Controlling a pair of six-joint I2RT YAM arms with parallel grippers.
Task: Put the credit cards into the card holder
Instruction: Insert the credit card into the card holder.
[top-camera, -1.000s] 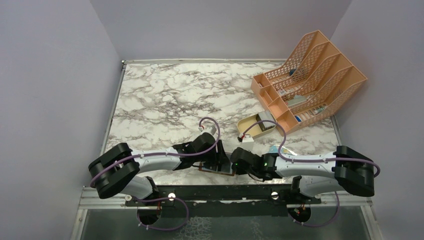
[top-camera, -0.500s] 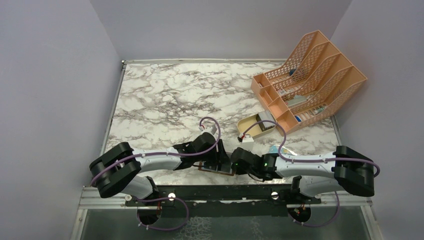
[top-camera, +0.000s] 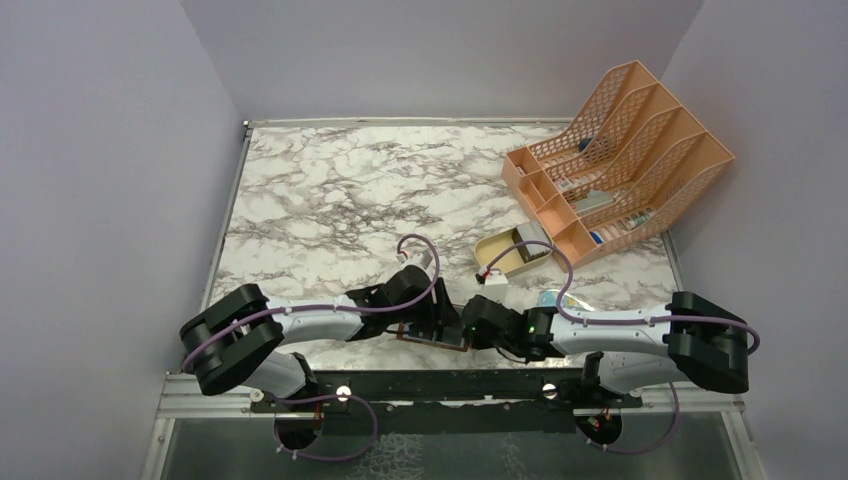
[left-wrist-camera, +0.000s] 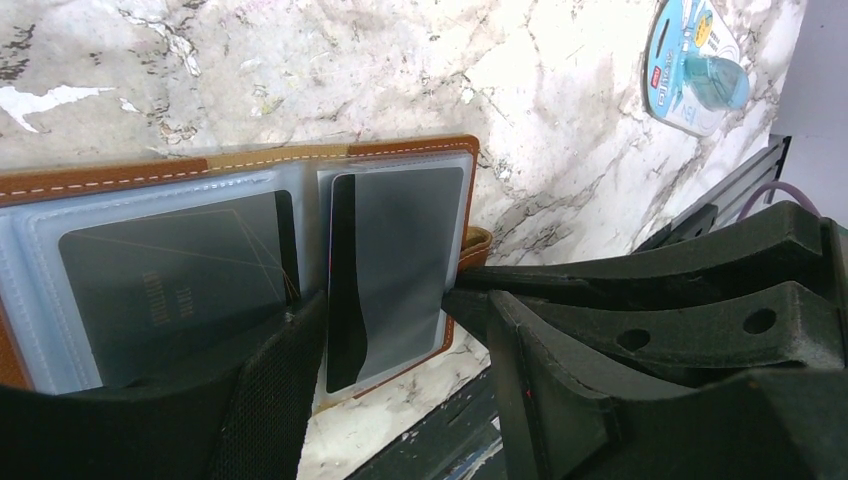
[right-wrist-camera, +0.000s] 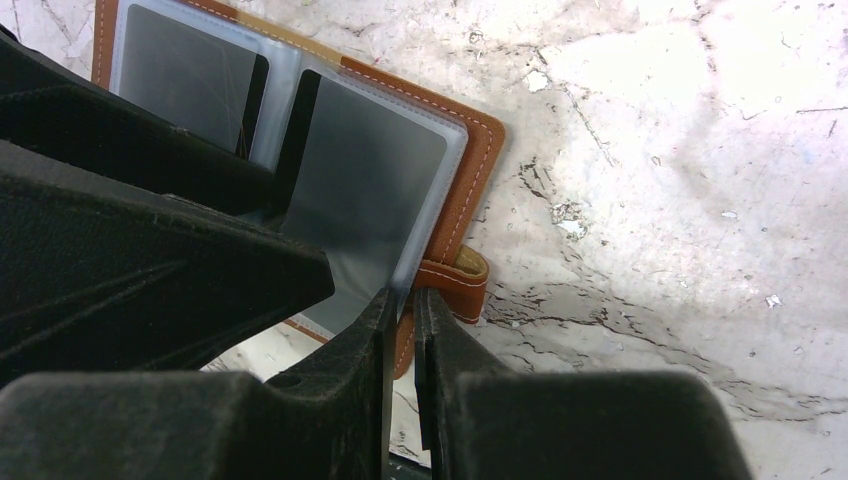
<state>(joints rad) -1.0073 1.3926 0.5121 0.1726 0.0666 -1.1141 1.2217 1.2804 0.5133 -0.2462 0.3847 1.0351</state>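
Observation:
The brown card holder (left-wrist-camera: 400, 148) (right-wrist-camera: 470, 170) (top-camera: 440, 341) lies open at the table's near edge, between both grippers. Each of its clear sleeves holds one of the dark credit cards (left-wrist-camera: 170, 290) (left-wrist-camera: 400, 250) (right-wrist-camera: 360, 190). My left gripper (left-wrist-camera: 400, 305) (top-camera: 440, 320) is open and straddles the right-hand sleeve. One finger (left-wrist-camera: 270, 400) sits by the fold and the other (left-wrist-camera: 540, 380) is off the holder's edge. My right gripper (right-wrist-camera: 402, 295) (top-camera: 468, 330) is shut on the outer edge of that same sleeve, next to the snap strap (right-wrist-camera: 460, 280).
A blue-and-clear packet (left-wrist-camera: 695, 65) (top-camera: 548, 298) lies right of the holder. A tan oval tray (top-camera: 505, 255) and an orange mesh file rack (top-camera: 620, 160) stand at the back right. The black rail (top-camera: 440, 385) along the table's near edge is right below the holder.

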